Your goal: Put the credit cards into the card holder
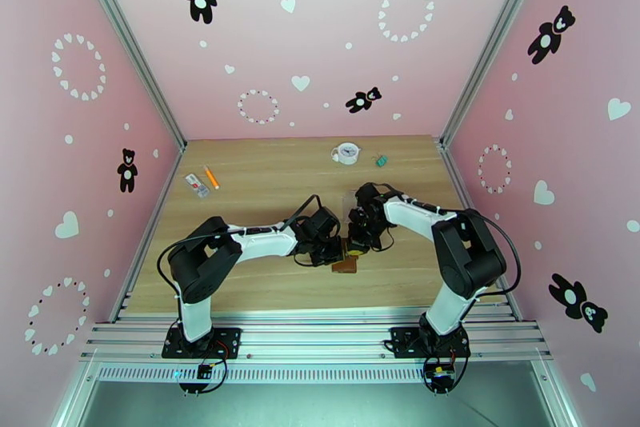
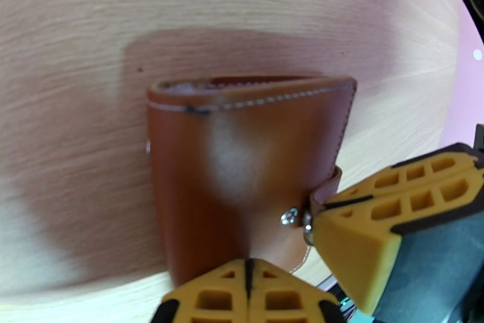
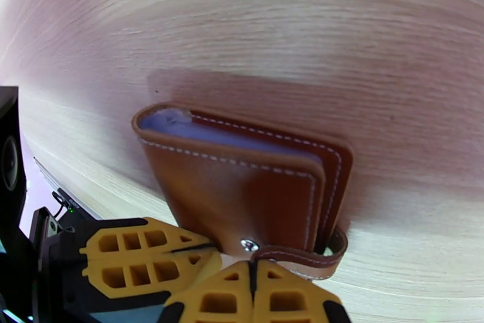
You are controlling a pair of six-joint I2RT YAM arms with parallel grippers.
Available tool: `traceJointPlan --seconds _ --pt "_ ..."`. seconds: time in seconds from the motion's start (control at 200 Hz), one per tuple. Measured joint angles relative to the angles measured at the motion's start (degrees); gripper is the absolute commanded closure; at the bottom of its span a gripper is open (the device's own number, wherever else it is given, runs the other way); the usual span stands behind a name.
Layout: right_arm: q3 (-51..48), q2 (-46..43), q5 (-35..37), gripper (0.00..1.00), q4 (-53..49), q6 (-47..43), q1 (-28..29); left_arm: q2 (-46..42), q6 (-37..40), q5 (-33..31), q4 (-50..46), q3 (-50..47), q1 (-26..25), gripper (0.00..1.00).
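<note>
Card holder (image 1: 346, 265) folded, just toward 6 o'clock from table centre; pale edge of credit cards (image 3: 199, 132) shows inside. Left gripper (image 2: 249, 288) and right gripper (image 3: 251, 291) both closed, tips by strap (image 3: 305, 262). Risk: snap not latched, fold springs open, cards slide out

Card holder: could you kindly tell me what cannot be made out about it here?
Top view: card holder tiny, its slots and strap unreadable.
Right wrist: pale card edge shows; how many cards, the holder hides.
Left wrist: holder's lower edge lies behind the left gripper.
</note>
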Motion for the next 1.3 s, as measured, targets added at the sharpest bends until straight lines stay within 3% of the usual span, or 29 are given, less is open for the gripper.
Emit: traceJointPlan --seconds 1.301 --pt "2.4 3.4 -1.3 1.0 -0.3 -0.7 0.6 0.0 0.0 0.0 0.2 -0.2 0.0 0.97"
